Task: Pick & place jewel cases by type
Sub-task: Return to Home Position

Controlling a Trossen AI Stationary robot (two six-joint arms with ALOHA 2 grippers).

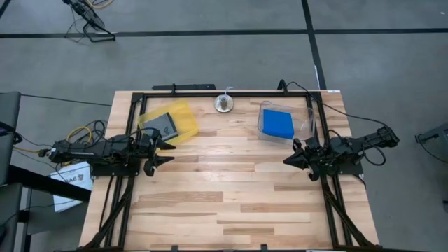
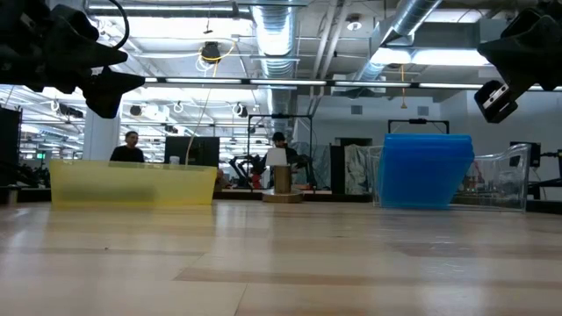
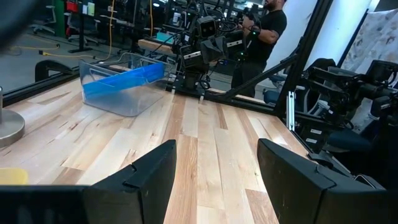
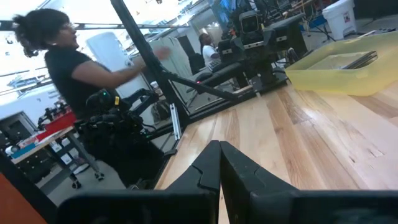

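Smoky grey jewel cases (image 1: 163, 126) lie flat in the yellow tray (image 1: 183, 112) at the table's far left; they also show in the right wrist view (image 4: 359, 60). Bright blue jewel cases (image 1: 278, 124) lie stacked in the clear bin (image 1: 306, 120) at the far right, also seen in the low view (image 2: 425, 168) and the left wrist view (image 3: 124, 79). My left gripper (image 1: 166, 152) hovers open at the left edge, just near of the yellow tray. My right gripper (image 1: 288, 158) is shut and empty, at the right edge, near of the clear bin.
A small round metal stand (image 1: 224, 103) sits at the far edge between tray and bin. A black frame (image 1: 210, 93) runs along the far and side edges. Bare wood (image 1: 224, 196) spreads across the middle and near half. People stand in the room beyond the table.
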